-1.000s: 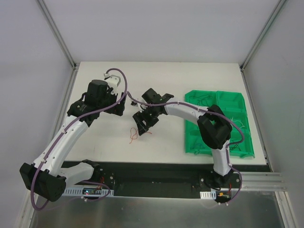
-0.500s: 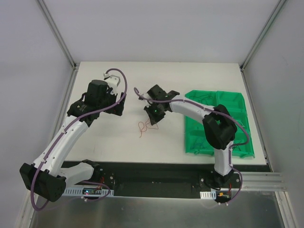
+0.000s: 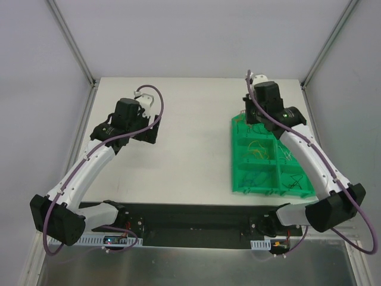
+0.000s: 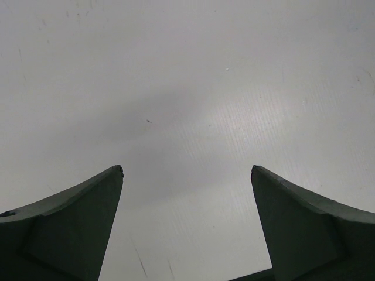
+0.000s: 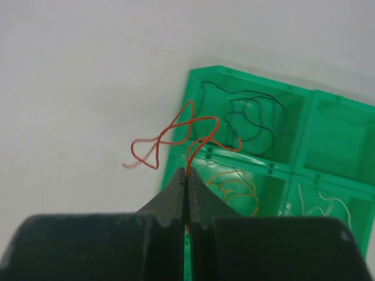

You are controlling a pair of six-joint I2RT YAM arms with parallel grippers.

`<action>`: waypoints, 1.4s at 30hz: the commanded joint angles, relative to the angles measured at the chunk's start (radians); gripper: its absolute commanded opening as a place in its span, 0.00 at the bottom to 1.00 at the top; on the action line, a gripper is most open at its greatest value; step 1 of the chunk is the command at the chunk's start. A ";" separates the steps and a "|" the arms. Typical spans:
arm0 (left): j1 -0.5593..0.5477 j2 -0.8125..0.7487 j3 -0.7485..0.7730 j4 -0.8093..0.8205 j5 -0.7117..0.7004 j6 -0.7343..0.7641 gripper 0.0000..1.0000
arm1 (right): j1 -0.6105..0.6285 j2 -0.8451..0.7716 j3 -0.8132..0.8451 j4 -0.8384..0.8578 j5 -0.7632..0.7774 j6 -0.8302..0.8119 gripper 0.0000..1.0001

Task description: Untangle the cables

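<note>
My right gripper (image 5: 186, 174) is shut on a thin red cable (image 5: 193, 126), whose kinked loops rise above the fingertips. It hangs over the far left corner of the green tray (image 5: 252, 75). In the top view the right gripper (image 3: 249, 117) sits at that same corner of the tray (image 3: 237, 179). Single cables lie in separate compartments: a black one (image 5: 258, 117), a yellow one (image 5: 237, 184) and a white one (image 5: 319, 202). My left gripper (image 4: 187, 170) is open over bare white table, with nothing between its fingers.
The left gripper (image 3: 146, 136) hovers over the left half of the table. The tray fills the right side, near the right wall. White walls with metal posts enclose the table on three sides.
The right gripper shut on the red cable at the table's middle, lifted it and swung right to the tray's far left corner. The left arm shifted only slightly.
</note>
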 commanded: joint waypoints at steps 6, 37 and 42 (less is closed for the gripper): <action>0.009 0.035 0.014 0.056 0.003 0.011 0.91 | -0.242 -0.145 -0.143 -0.065 0.269 0.140 0.00; 0.009 0.084 0.134 0.049 -0.025 0.060 0.90 | -0.492 0.243 0.082 -0.006 0.256 0.002 0.57; 0.009 0.090 0.169 0.032 -0.008 0.014 0.89 | -0.403 0.223 0.136 -0.043 0.264 -0.036 0.63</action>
